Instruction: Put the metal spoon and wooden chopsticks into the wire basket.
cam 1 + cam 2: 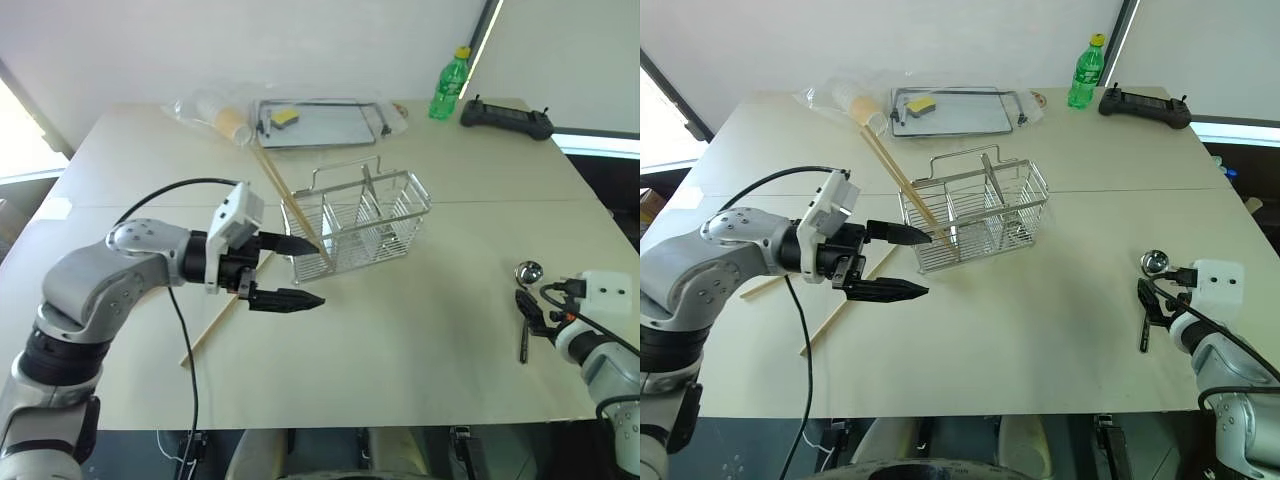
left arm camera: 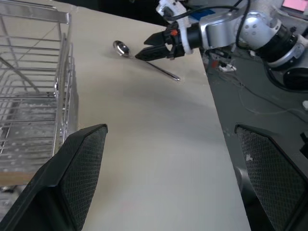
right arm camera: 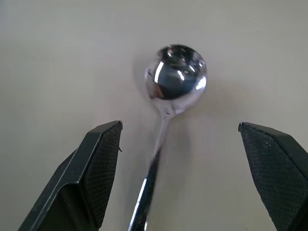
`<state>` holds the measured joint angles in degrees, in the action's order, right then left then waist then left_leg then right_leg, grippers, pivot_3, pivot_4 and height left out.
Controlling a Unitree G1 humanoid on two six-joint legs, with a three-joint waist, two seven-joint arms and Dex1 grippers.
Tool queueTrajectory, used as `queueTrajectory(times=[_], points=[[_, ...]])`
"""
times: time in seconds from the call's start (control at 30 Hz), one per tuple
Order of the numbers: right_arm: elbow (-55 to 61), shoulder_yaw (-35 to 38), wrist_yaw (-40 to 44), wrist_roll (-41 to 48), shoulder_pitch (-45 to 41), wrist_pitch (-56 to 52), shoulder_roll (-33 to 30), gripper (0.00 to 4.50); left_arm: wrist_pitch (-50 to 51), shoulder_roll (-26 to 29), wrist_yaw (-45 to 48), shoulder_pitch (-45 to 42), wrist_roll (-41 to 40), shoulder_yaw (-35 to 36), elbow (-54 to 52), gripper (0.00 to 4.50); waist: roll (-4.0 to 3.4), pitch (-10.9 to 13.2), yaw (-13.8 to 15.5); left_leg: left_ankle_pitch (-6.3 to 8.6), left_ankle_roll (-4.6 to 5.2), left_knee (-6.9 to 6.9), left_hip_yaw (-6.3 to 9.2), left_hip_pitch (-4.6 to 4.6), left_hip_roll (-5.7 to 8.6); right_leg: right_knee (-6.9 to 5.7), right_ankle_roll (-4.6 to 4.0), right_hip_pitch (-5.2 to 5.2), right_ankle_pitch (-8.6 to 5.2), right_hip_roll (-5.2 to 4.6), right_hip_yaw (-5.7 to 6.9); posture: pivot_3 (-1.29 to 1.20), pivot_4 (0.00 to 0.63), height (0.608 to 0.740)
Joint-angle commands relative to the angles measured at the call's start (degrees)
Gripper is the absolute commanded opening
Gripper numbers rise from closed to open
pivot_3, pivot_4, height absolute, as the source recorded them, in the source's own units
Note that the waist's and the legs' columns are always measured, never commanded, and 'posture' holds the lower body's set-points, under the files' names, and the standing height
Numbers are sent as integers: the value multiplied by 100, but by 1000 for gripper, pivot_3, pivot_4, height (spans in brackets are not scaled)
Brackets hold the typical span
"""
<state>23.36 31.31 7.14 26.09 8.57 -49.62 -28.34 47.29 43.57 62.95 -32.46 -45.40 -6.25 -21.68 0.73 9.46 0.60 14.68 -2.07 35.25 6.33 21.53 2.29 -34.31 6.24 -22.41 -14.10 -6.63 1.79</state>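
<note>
The wire basket (image 1: pixel 362 222) stands at centre frame, two wooden chopsticks (image 1: pixel 290 210) leaning in it (two others lie flat at lower left). Beside it hangs the left gripper (image 1: pixel 297 271), jaws apart, empty. At lower right, the right gripper (image 3: pixel 180 178) straddles the metal spoon (image 3: pixel 174 82), jaws apart.

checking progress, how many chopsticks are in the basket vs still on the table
4 visible: two wooden chopsticks lean in the wire basket, their top ends sticking out toward the tray; the other two chopsticks lie on the table by the left arm and gripper.
</note>
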Motion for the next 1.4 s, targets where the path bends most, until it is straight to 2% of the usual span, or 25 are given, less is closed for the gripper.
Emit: queueTrajectory(times=[0.03, 0.3, 0.4, 0.6, 0.9, 1.07, 1.23, 1.33, 1.4], points=[[-205, -38, -23, -186, -97, 230, 49, 3994, -177, -13, 215, -181, 125, -60, 45, 4462, 0, 0, 0, 0, 0, 0, 0, -1, -1, -3, 0, 0, 0, 1, 0, 0, 150, 703], [-751, -317, 120, -313, -379, 495, 189, 3994, -179, -40, 318, -299, 169, -28, 100, 4462, 4, -1, -22, -1, 1, 12, 2, -9, -4, -7, 0, 11, 1, 5, 0, 0, 150, 703], [-806, -318, 145, -319, -366, 543, 245, 3095, -143, -57, 285, -323, 134, 16, 93, 4500, 4, -1, -33, -1, 1, 12, 4, -9, -5, -11, 0, 9, 1, 8, 0, 0, 150, 703], [-797, -387, 231, -326, -346, 600, 282, 40, -100, -66, 274, -383, 105, 64, 127, 4500, 8, -3, -20, -1, 1, 15, 6, -9, -4, -12, 0, 12, 1, 8, -1, 0, 150, 703], [-825, -321, 153, -400, -384, 540, 257, 40, -107, -185, 254, -560, 127, 69, 274, 4500, 9, -3, -17, -1, 1, 16, 8, -9, -4, -14, 0, 11, 1, 9, -1, 0, 150, 703], [-520, -37, 265, -364, -583, 976, 57, 40, -197, -240, 250, -610, 200, 84, 373, 4500, 4, 0, -17, -1, 1, 17, 7, -7, -3, -14, 0, 10, 1, 9, -2, 0, 150, 703], [274, 222, 521, 590, -1598, 921, -30, 40, -284, -316, 84, -705, 208, 272, 509, 4500, -16, 12, -94, -1, 1, 22, 1, -7, -3, -24, 3, 3, 4, 8, -6, 0, 150, 703], [674, -130, 469, 1194, -2498, 705, 67, 40, -258, -395, -152, -835, 153, 492, 591, 4500, -12, 13, -147, -1, 1, 22, 11, -13, -8, -37, 15, 4, 9, 17, -3, 0, 150, 703], [763, -645, 303, 1411, -3265, 615, 344, 40, -237, -431, -320, -903, 132, 657, 598, 4500, -5, 13, -156, -1, 1, 20, 13, -12, -13, -46, 19, -3, 12, 21, -2, 0, 150, 703]])
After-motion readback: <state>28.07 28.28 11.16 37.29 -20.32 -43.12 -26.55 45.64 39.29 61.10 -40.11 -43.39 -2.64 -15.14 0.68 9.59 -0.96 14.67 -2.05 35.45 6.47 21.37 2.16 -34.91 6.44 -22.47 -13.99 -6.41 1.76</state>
